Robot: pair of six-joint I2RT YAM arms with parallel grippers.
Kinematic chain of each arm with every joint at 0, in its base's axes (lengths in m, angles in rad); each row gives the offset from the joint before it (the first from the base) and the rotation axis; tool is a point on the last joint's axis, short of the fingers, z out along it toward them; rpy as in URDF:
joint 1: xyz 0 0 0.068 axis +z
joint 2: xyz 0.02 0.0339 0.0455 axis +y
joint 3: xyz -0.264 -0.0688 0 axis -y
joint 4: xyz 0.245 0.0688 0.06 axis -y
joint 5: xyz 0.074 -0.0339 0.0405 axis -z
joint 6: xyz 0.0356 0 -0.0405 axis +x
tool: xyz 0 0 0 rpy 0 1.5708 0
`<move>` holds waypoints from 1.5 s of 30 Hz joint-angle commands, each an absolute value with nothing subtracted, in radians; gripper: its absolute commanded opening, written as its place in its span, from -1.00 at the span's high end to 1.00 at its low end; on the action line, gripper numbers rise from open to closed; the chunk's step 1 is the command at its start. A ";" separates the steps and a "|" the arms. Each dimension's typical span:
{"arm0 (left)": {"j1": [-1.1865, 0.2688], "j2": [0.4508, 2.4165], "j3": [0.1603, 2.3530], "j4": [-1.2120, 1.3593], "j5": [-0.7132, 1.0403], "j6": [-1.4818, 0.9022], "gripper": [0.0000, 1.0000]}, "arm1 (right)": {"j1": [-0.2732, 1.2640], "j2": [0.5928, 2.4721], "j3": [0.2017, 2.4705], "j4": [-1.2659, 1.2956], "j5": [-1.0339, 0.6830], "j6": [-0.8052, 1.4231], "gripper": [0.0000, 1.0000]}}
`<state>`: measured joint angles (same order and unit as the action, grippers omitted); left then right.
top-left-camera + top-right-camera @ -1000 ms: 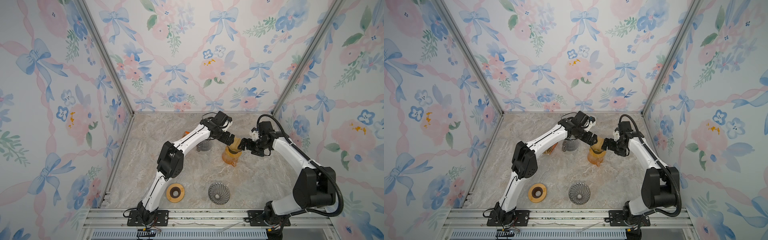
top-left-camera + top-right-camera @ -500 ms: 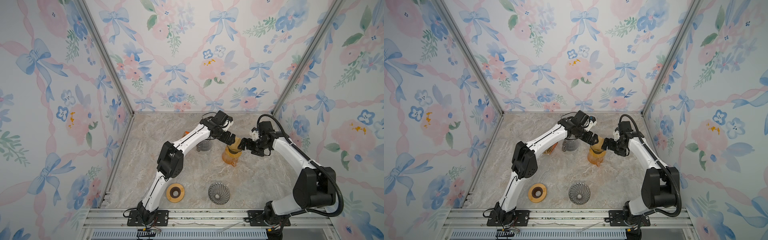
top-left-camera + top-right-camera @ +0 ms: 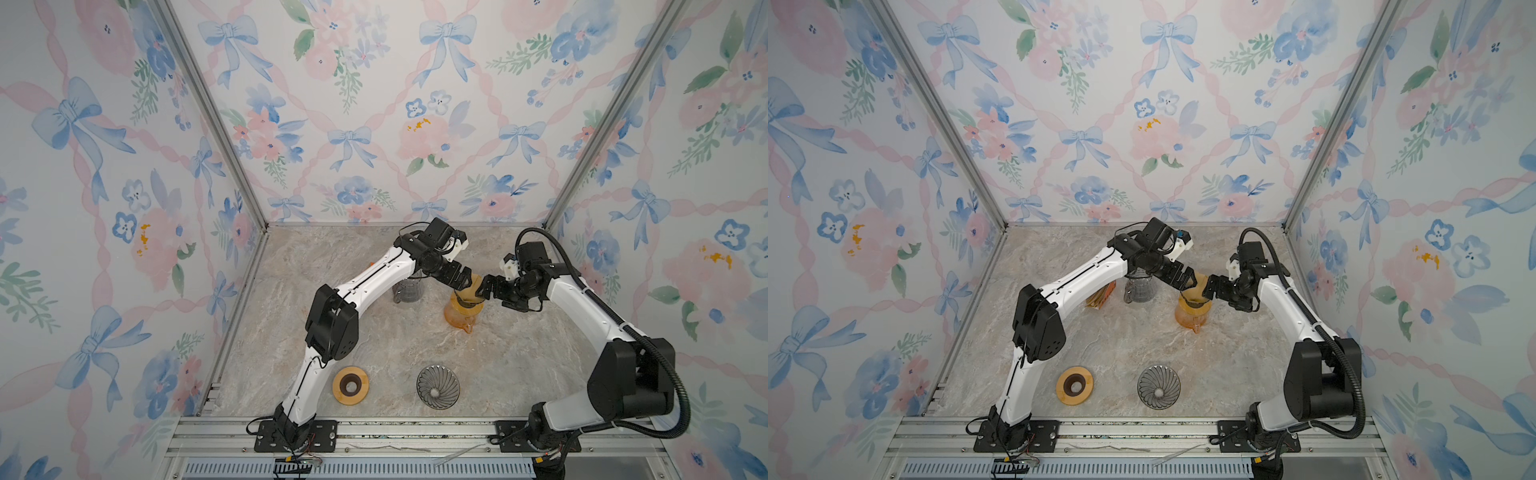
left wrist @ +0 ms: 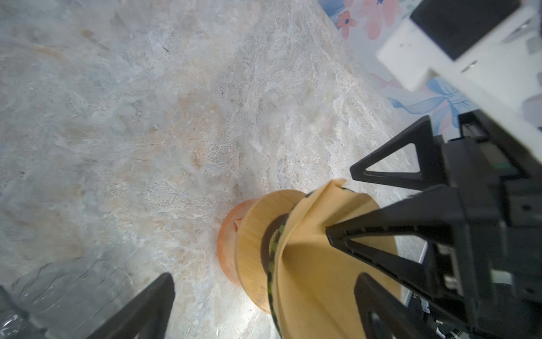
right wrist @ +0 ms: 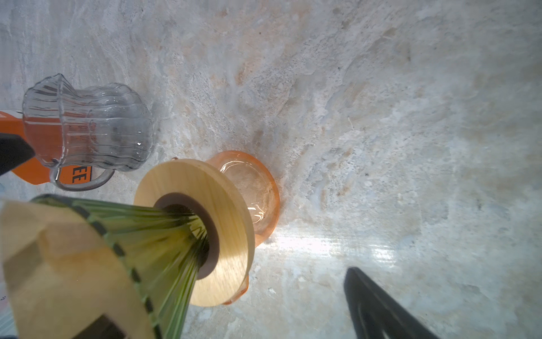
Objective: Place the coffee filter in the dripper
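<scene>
Hands: left gripper [image 3: 464,284], right gripper [image 3: 482,289] — both spread wide, gripping nothing | Risk: you snag coffee filter [image 4: 316,264] (loosely seated) pulling out — dripper [image 5: 164,234] topples

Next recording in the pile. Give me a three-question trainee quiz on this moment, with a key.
1. True or false: the paper filter sits inside the green dripper.
2. Multiple choice: the dripper's wooden collar rests on A) the orange carafe, B) the clear pitcher, C) the spare wooden ring.
3. Fill in: the fingers of the left gripper and the right gripper stand ____ on either side of the dripper's top.

Key: 1 true; 2 A; 3 open.
</scene>
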<state>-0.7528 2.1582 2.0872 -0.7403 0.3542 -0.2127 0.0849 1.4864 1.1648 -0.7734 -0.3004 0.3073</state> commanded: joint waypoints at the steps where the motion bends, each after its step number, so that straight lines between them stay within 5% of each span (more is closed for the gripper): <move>1: -0.752 2.048 2.005 -0.695 0.376 -0.176 -0.95 | 0.075 1.452 1.190 -0.781 -0.313 0.316 -0.93; 18: -0.672 1.692 1.559 -0.542 0.315 -0.193 -0.95 | 0.097 1.269 1.180 -0.766 -0.311 0.311 -0.96; 36: -0.654 1.111 0.893 -0.540 0.087 -0.461 -0.95 | 0.409 1.029 1.108 -0.746 -0.216 0.359 -0.93; 45: -0.655 1.094 0.855 -0.439 0.113 -0.467 -0.85 | 0.537 1.016 1.105 -0.749 -0.129 0.347 -0.93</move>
